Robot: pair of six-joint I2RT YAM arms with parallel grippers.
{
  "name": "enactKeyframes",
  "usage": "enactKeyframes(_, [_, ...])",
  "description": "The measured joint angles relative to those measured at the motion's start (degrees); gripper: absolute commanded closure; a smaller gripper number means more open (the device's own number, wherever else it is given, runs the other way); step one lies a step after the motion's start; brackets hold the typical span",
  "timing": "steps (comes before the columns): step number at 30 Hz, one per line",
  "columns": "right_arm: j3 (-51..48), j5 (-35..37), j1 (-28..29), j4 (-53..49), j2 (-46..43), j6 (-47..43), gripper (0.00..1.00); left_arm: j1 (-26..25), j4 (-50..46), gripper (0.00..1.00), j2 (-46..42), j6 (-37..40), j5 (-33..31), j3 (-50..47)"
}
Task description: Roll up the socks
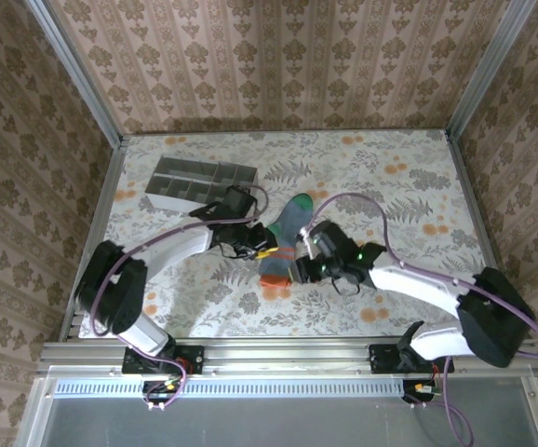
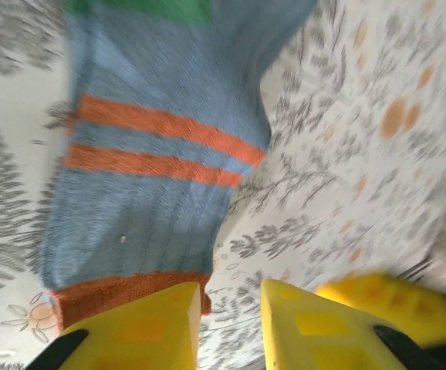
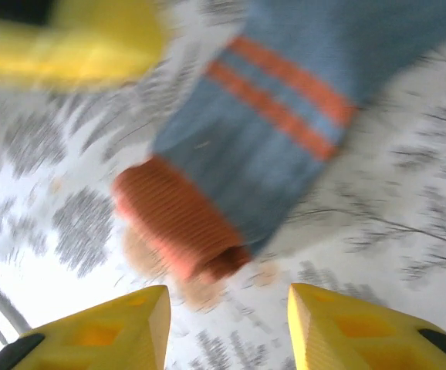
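Your left gripper (image 2: 231,302) is slightly parted beside the orange cuff (image 2: 115,297) of the teal-grey sock (image 2: 153,200) — your right gripper (image 3: 227,302) is partly open, empty.

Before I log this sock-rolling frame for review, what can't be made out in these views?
- Top view: the teal-grey sock, its middle hidden under the left arm and right arm.
- Left wrist view: its green toe, cut off by the top edge.
- Right wrist view: motion blur hides whether the orange cuff is rolled or only folded.
- Top view: the compartment tray, contents too small.
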Motion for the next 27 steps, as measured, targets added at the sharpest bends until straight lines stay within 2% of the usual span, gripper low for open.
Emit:
enactKeyframes(2, [-1.05,2.64,5.75,1.46,-1.6,-5.66,0.52,2.78,0.48,0.76,-2.86,-2.32,-0.02,-2.89])
enactKeyframes(4, [-1.09,4.72,8.52,2.01,-1.11,-10.29,0.52,4.7,0.57,0.76,-4.28,-3.85,-0.07,-5.09])
enactKeyframes(11, [3.13,13.14,12.98,-0.44,10.38,-23.06,0.48,7.08,1.25,0.76,-6.05,-7.02,0.11,-10.29])
enactKeyframes(19, [7.08,23.21,16.55,-0.7,17.44,-32.09,0.5,7.39,2.75,0.76,-8.48,-8.66,0.26,-12.5])
enactKeyframes(24, [9.14,26.6,17.9,-0.83,21.59,-34.56,0.65,7.5,3.39,0.76,-9.25,-9.44,0.33,-14.34])
enactKeyframes(27, [9.79,27.12,18.8,-1.14,23.3,-34.62,0.83,7.91,3.34,0.76,-9.6,-9.66,0.5,-15.06])
